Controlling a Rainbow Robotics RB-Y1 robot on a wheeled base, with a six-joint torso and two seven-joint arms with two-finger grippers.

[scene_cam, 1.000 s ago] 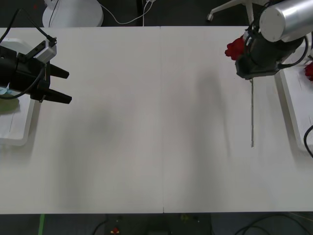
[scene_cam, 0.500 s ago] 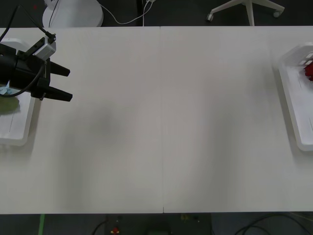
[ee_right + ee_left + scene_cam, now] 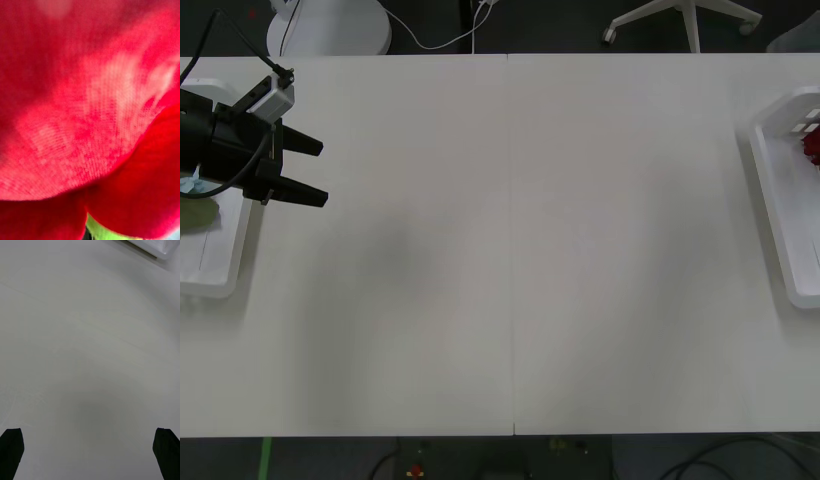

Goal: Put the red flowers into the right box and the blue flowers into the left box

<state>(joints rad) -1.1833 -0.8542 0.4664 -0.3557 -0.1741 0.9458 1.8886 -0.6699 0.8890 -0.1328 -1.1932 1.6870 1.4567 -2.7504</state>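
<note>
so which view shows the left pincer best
The front view: the left pincer hangs open beside the left box, fingers and part of its body visible. The left wrist view catches just its two black fingertips over bare table. The right wrist view has red petals.

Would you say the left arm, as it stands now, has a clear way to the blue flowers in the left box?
Probably yes. The left tool is open beside the left box, where blue flowers show just behind the arm, and nothing lies between them. It points away from them, though, so it would need turning.
</note>
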